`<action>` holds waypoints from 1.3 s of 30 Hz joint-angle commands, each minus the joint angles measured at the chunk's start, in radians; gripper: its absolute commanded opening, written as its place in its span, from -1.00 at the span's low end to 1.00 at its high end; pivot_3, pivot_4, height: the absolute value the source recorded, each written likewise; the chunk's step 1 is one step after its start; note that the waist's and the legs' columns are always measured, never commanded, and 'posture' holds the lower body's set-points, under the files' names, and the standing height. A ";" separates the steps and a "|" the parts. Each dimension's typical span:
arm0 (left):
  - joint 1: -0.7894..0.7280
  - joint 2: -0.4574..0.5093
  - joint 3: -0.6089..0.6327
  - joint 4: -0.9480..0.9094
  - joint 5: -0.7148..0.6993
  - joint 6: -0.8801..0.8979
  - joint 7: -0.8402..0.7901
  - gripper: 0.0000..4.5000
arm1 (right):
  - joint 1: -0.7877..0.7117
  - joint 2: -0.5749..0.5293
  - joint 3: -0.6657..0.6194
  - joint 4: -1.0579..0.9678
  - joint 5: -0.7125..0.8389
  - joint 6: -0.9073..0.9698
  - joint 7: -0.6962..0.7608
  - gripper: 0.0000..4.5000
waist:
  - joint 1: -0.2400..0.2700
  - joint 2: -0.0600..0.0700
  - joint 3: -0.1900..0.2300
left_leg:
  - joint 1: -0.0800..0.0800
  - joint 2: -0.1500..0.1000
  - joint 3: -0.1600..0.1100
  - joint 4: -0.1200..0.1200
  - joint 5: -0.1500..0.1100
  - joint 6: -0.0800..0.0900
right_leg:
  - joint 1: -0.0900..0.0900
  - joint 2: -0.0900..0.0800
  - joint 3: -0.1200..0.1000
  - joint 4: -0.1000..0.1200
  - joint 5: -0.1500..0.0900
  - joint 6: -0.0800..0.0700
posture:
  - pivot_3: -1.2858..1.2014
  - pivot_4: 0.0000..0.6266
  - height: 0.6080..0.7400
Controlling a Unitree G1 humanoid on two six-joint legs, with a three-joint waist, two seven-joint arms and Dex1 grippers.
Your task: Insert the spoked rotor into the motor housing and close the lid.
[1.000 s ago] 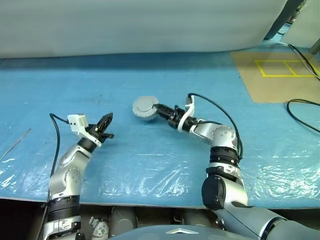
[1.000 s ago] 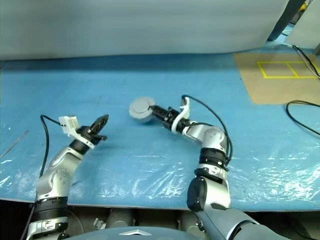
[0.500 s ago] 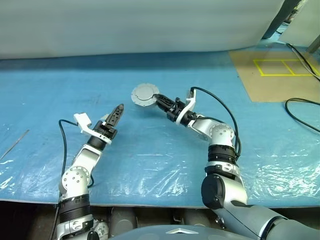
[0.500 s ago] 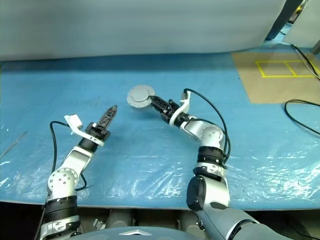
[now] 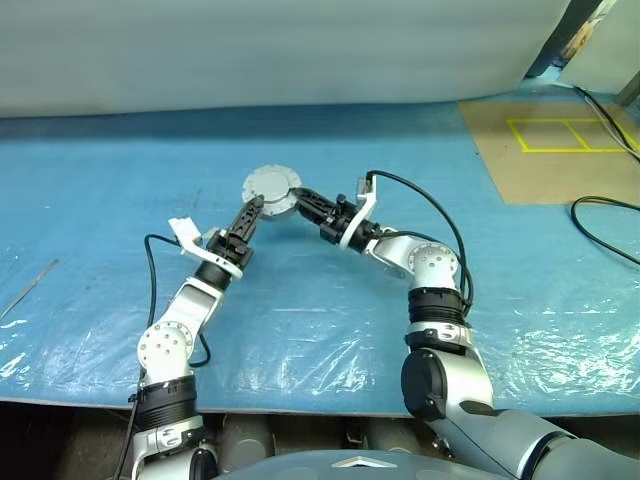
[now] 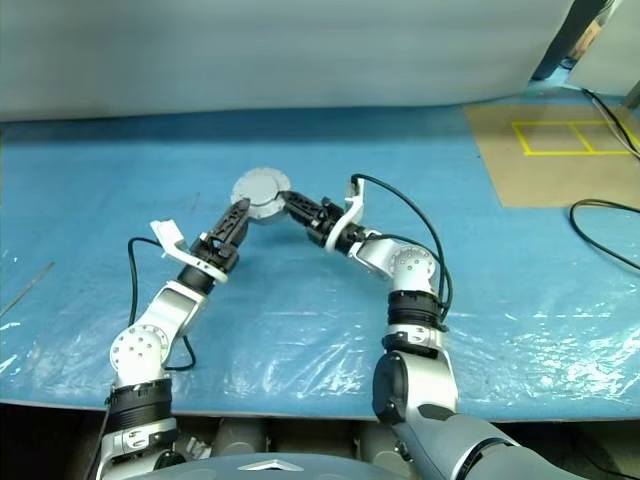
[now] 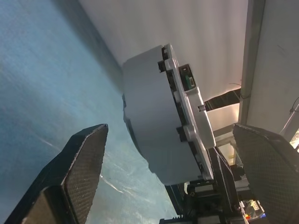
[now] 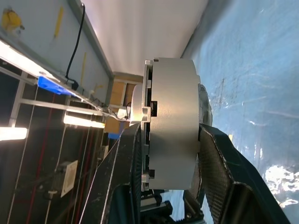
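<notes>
Motor housing (image 5: 270,187) sits clamped between right fingers (image 8: 212,154); left fingers (image 7: 88,154) spread apart either side.

The motor housing (image 8: 170,123) looks like matt, smooth silver metal, the fingers (image 7: 77,175) perhaps textured black plastic (finely dimpled), the table cover (image 5: 300,330) glossy, wrinkled blue plastic.

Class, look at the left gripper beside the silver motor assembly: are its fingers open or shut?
Open. In the left wrist view the left gripper has its two fingers spread wide, the motor housing between them, untouched.
</notes>
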 commanded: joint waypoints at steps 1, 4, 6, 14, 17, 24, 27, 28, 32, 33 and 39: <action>-0.015 -0.014 0.014 -0.027 -0.049 -0.006 0.020 0.98 | -0.024 0.047 0.031 -0.072 0.080 0.030 0.055 -0.41 | 0.000 0.000 0.000 | 0.000 0.000 0.000 0.000 0.000 0.000 | 0.000 0.000 0.000 0.000 0.000 0.000 | 0.03 -0.52 1.00; -0.026 -0.016 0.002 -0.019 -0.041 -0.005 0.029 0.98 | -0.014 0.048 0.046 -0.093 0.097 0.047 0.068 -0.41 | 0.001 0.000 0.000 | 0.000 0.000 0.000 0.000 0.000 0.000 | 0.000 0.000 0.000 0.000 0.000 0.000 | 0.03 -0.52 1.00; -0.040 -0.019 0.000 -0.019 -0.050 -0.008 0.028 0.98 | -0.008 0.054 0.050 -0.086 0.089 0.034 0.062 -0.41 | 0.003 0.000 0.000 | 0.000 0.000 -0.001 0.000 0.000 0.000 | 0.000 0.000 0.000 0.000 0.000 0.000 | 0.03 -0.52 1.00; -0.066 -0.047 0.004 -0.007 -0.042 -0.062 0.028 0.26 | -0.002 0.058 0.074 -0.095 0.093 0.028 0.066 -0.41 | 0.003 -0.001 0.001 | -0.001 0.000 -0.001 0.002 0.000 0.000 | 0.001 0.000 0.000 0.000 0.001 0.001 | 0.03 -0.52 1.00; -0.070 -0.048 0.004 0.005 -0.042 -0.074 0.017 0.25 | -0.001 0.056 0.077 -0.096 0.092 0.024 0.067 -0.41 | 0.003 -0.001 0.001 | -0.001 0.000 -0.001 0.003 0.000 0.000 | 0.001 0.000 0.000 0.000 0.001 0.001 | 0.03 -0.52 1.00; -0.081 -0.051 -0.005 0.042 -0.016 -0.089 0.024 0.24 | -0.009 0.046 0.081 -0.090 0.087 0.013 0.068 -0.41 | 0.003 -0.001 0.001 | -0.001 0.000 -0.001 0.004 0.000 0.000 | 0.001 0.000 0.000 0.000 0.001 0.002 | 0.03 -0.52 1.00; -0.087 -0.058 -0.014 0.051 -0.012 -0.092 0.025 0.24 | -0.016 0.045 0.084 -0.080 0.078 -0.002 0.067 -0.41 | 0.003 -0.001 0.001 | -0.001 0.000 -0.001 0.004 0.000 0.000 | 0.001 0.000 0.000 0.000 0.001 0.002 | 0.03 -0.52 1.00; -0.088 -0.061 -0.017 0.052 -0.011 -0.093 0.027 0.24 | -0.017 0.044 0.087 -0.080 0.072 -0.009 0.066 -0.41 | 0.003 -0.001 0.001 | -0.001 0.000 -0.001 0.004 0.000 0.000 | 0.001 0.000 0.000 0.000 0.001 0.002 | 0.03 -0.52 1.00; -0.096 -0.079 -0.010 0.059 -0.016 -0.107 0.039 0.24 | -0.021 0.036 0.099 -0.078 0.050 -0.038 0.072 0.02 | 0.003 -0.001 0.001 | -0.001 0.000 -0.001 0.004 0.000 0.000 | 0.001 0.000 0.000 0.000 0.001 0.002 | 0.03 -0.52 1.00; -0.096 -0.082 -0.009 0.060 -0.017 -0.110 0.039 0.24 | -0.021 0.036 0.100 -0.078 0.048 -0.044 0.072 0.17 | 0.003 -0.001 0.001 | -0.001 0.000 -0.001 0.004 0.000 0.000 | 0.001 0.000 0.000 0.000 0.001 0.002 | 0.03 -0.52 1.00; -0.132 -0.129 0.049 0.078 -0.092 -0.145 0.062 0.24 | -0.035 0.037 0.087 -0.056 0.036 -0.099 0.050 0.64 | 0.005 -0.003 0.002 | -0.001 0.000 -0.001 0.004 0.000 0.000 | 0.001 0.000 0.000 0.001 0.001 0.002 | 0.03 -0.52 1.00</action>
